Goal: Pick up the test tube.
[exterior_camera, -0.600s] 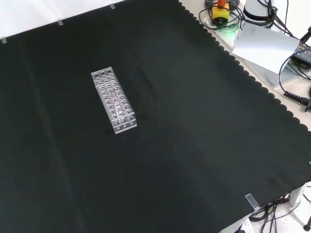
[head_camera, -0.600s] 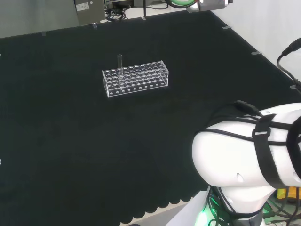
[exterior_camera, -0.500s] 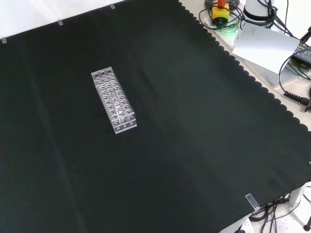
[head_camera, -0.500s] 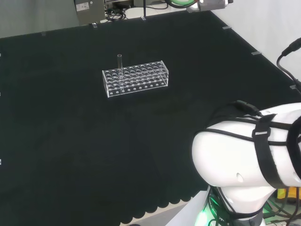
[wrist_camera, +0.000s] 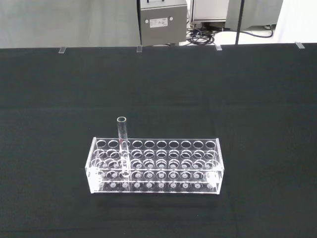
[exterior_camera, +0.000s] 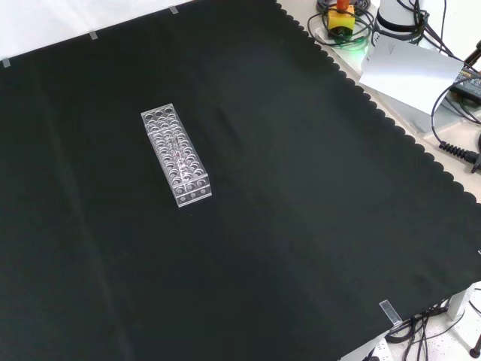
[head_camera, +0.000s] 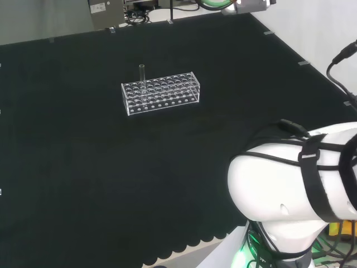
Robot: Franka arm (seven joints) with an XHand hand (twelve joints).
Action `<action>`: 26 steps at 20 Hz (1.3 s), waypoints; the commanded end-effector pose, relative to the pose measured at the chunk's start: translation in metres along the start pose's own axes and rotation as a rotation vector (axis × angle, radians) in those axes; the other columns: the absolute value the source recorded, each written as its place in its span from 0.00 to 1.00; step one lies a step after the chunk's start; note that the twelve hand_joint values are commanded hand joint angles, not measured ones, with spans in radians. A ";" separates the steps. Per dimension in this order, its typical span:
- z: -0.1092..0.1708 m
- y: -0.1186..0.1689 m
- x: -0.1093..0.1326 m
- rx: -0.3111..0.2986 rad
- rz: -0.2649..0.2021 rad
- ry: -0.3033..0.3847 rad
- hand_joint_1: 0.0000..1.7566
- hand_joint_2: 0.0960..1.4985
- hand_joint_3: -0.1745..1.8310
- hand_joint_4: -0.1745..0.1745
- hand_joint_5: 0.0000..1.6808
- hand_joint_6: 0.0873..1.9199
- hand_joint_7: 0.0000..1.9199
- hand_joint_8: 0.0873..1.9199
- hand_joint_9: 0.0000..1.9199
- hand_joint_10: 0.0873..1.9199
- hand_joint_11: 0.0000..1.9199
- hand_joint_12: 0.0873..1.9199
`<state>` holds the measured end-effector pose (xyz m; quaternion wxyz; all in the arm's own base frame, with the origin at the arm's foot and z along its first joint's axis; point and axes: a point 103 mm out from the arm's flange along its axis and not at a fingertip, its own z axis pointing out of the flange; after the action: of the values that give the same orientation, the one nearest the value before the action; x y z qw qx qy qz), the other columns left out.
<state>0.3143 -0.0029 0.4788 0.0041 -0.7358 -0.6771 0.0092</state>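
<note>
Robot hand's view: upright test tube point(wrist_camera: 123, 144)

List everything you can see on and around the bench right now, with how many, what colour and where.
Test tube: one, clear, standing upright in the rack, near its left end in the wrist view.
Rack: one, clear plastic with rows of holes, on the cloth, left of centre in the front view.
Cloth: one, black, covering the bench, scalloped along its right edge in the front view.
Grey box: one, behind the far edge of the cloth in the wrist view.
Cables: several, black, off the cloth at the front view's right.
Arm: one, white links with black straps, at the head view's lower right.
</note>
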 end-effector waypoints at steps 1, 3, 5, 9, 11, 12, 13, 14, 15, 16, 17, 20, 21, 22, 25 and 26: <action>0.006 0.036 0.010 0.018 -0.035 -0.037 0.30 0.53 0.23 0.32 0.10 0.00 0.02 0.35 0.00 0.39 0.00 0.73; 0.013 0.054 0.017 0.028 -0.042 -0.024 0.34 0.53 0.23 0.30 0.13 0.00 0.05 0.37 0.01 0.44 0.00 0.76; 0.021 0.071 0.024 0.034 -0.052 -0.019 0.35 0.53 0.24 0.28 0.16 0.00 0.09 0.40 0.03 0.47 0.00 0.79; 0.038 0.100 0.033 0.060 -0.061 -0.011 0.35 0.53 0.25 0.26 0.18 0.00 0.12 0.41 0.07 0.48 0.00 0.83; 0.048 0.115 0.037 0.080 -0.067 -0.012 0.35 0.53 0.25 0.26 0.18 0.00 0.13 0.42 0.08 0.49 0.00 0.83; 0.053 0.122 0.039 0.090 -0.070 -0.013 0.35 0.53 0.25 0.25 0.18 0.00 0.13 0.42 0.08 0.49 0.00 0.83; 0.059 0.129 0.041 0.102 -0.073 -0.012 0.35 0.53 0.25 0.25 0.18 0.00 0.13 0.42 0.08 0.48 0.00 0.83; 0.065 0.136 0.043 0.114 -0.080 -0.018 0.35 0.53 0.25 0.25 0.19 0.00 0.13 0.42 0.08 0.48 0.00 0.84; 0.070 0.142 0.045 0.122 -0.085 -0.022 0.35 0.53 0.25 0.25 0.19 0.00 0.13 0.42 0.09 0.48 0.00 0.84; 0.074 0.147 0.047 0.130 -0.088 -0.024 0.35 0.53 0.25 0.25 0.19 0.00 0.13 0.42 0.09 0.48 0.00 0.84; 0.079 0.152 0.049 0.136 -0.092 -0.027 0.35 0.53 0.26 0.25 0.19 0.00 0.13 0.42 0.09 0.48 0.00 0.84; 0.096 0.169 0.055 0.170 -0.099 -0.026 0.35 0.53 0.26 0.25 0.19 0.00 0.14 0.42 0.09 0.48 0.01 0.84; 0.101 0.175 0.056 0.180 -0.100 -0.022 0.35 0.53 0.26 0.25 0.19 0.00 0.14 0.42 0.10 0.48 0.01 0.84; 0.107 0.180 0.058 0.187 -0.101 -0.020 0.35 0.53 0.26 0.25 0.19 0.00 0.14 0.42 0.10 0.48 0.01 0.84; 0.124 0.192 0.063 0.205 -0.110 -0.014 0.35 0.53 0.26 0.24 0.20 0.00 0.15 0.42 0.10 0.48 0.01 0.84; 0.129 0.195 0.064 0.209 -0.109 -0.015 0.35 0.53 0.26 0.24 0.20 0.00 0.15 0.42 0.11 0.48 0.02 0.84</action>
<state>0.4767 0.0305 0.3706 0.0702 -0.7022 -0.7033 0.0861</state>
